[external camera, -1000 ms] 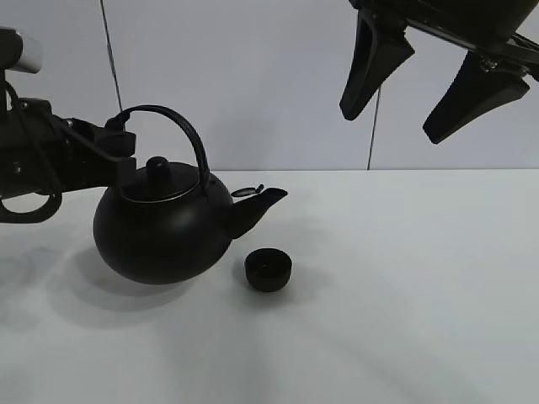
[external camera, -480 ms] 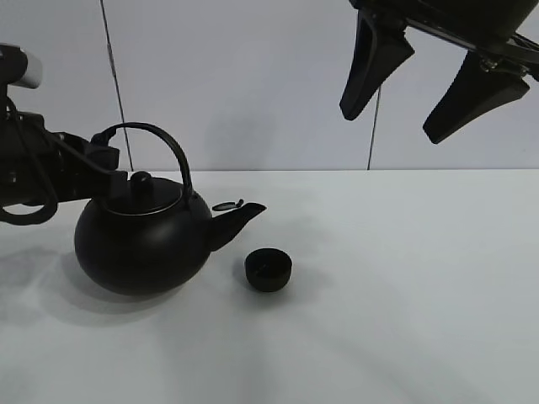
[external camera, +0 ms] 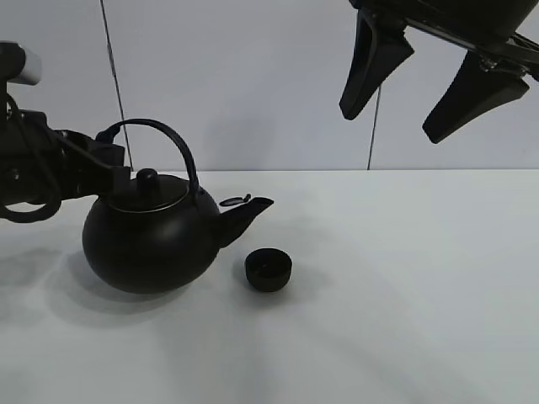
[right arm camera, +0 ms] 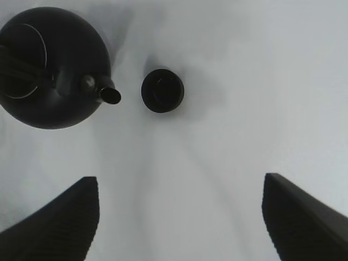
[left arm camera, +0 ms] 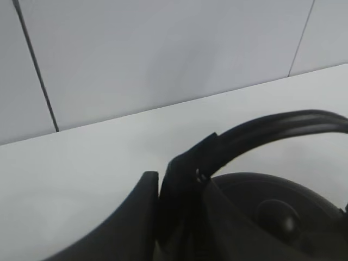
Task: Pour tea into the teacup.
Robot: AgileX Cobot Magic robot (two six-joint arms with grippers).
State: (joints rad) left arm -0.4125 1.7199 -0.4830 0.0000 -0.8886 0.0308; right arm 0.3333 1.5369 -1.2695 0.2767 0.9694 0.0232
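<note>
A large black round kettle (external camera: 152, 244) with an arched handle (external camera: 173, 139) is at the left, low over the white table, its spout (external camera: 253, 209) pointing right. My left gripper (external camera: 114, 156) is shut on the handle's left end; the left wrist view shows the fingers (left arm camera: 179, 185) clamped on the handle (left arm camera: 272, 128) above the lid (left arm camera: 277, 217). The teacup (external camera: 268, 269), small and black, stands on the table just right of and below the spout. My right gripper (external camera: 417, 84) hangs open high above, looking down on the kettle (right arm camera: 49, 65) and the teacup (right arm camera: 162, 91).
The white table (external camera: 404, 286) stretches bare to the right of the cup. A pale panelled wall (external camera: 269, 84) closes off the back.
The kettle, still gripped at the handle, has swung left and sunk a little, drawing its spout back from the cup, then eased slightly right. The right gripper has stayed put.
</note>
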